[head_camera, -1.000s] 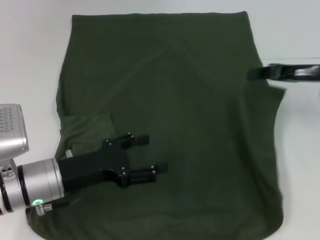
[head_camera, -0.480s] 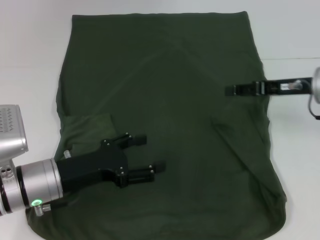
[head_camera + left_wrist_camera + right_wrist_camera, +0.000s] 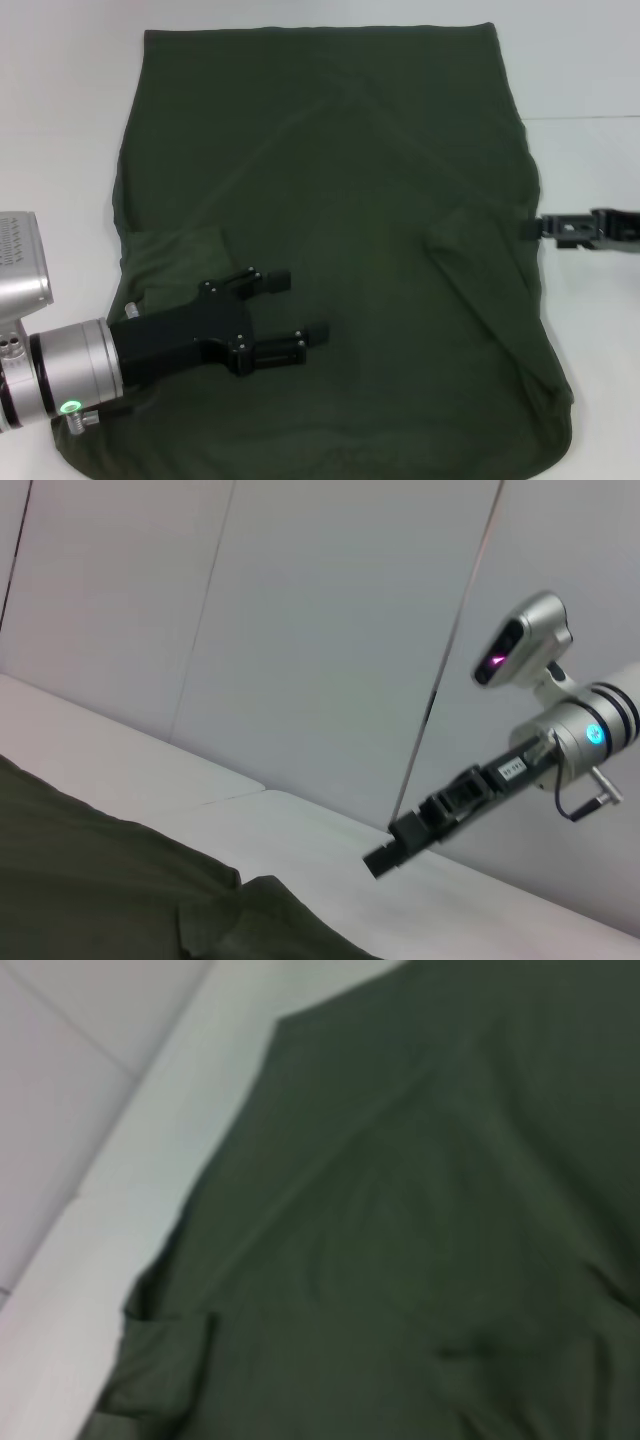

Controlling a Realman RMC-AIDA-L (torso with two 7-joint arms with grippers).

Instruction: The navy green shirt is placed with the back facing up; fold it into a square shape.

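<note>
Sleeves look tucked in on both sides of the navy green shirt [image 3: 340, 250], which lies spread, plain side up, across the white tabletop [image 3: 60, 90], so the side folds seem done and a lengthwise fold is probably next. That calls for pinching the hem corners farthest from the robot and carrying them toward the near edge. The left claw [image 3: 300, 308] hovers over the shirt's near left part, fingers parted wide, holding nothing. The right claw [image 3: 535, 228] sits at the shirt's right edge, seemingly empty; whether it is parted I cannot tell.
</note>
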